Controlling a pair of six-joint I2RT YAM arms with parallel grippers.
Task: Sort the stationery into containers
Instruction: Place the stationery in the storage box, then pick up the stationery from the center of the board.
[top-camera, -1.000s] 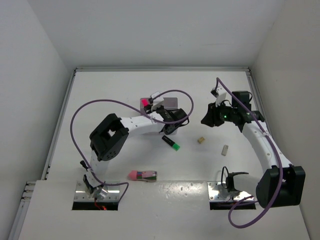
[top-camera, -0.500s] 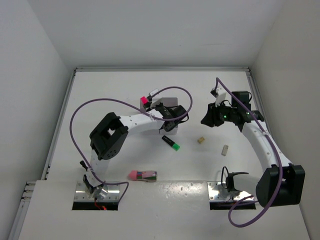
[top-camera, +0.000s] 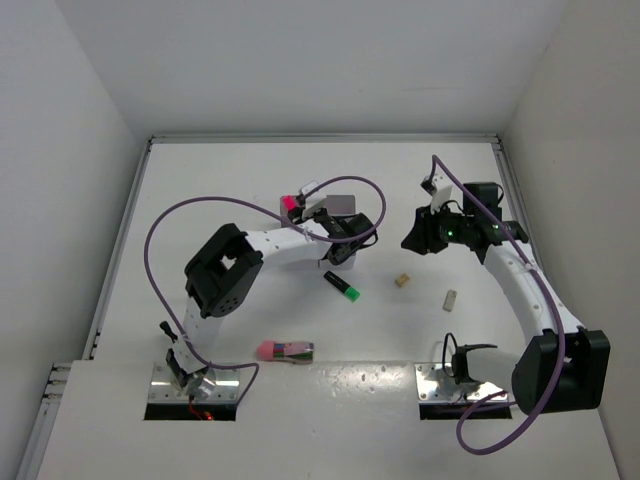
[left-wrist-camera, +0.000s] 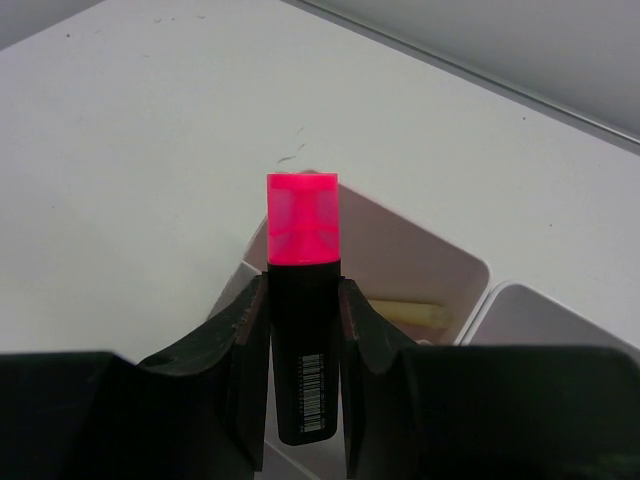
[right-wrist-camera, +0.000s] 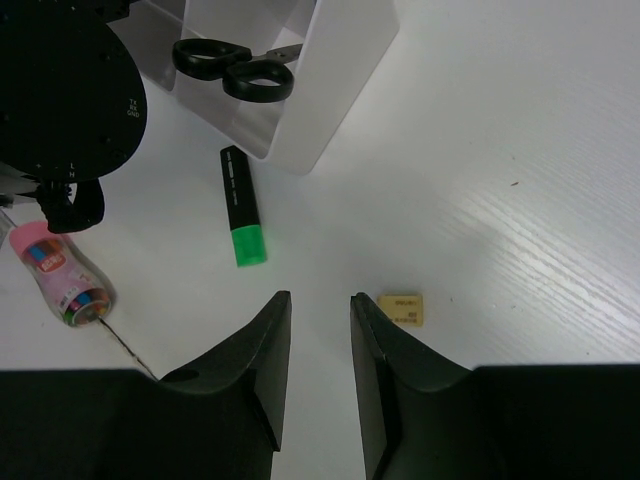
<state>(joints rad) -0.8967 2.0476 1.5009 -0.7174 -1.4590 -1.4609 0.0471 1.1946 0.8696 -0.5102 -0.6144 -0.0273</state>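
While left jaws pinch the pink-capped highlighter (left-wrist-camera: 302, 310) over the white tray (left-wrist-camera: 440, 268) mid-table, right jaws hang slightly spread, empty, near the beige eraser (right-wrist-camera: 402, 307).

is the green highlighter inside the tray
No, the green highlighter lies on the table beside the tray.

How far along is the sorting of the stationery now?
Done: scissors and a yellow piece lie in the tray. In hand: the left fingers hold the pink highlighter above it. Left on the table: green highlighter, two beige erasers, pink tube.
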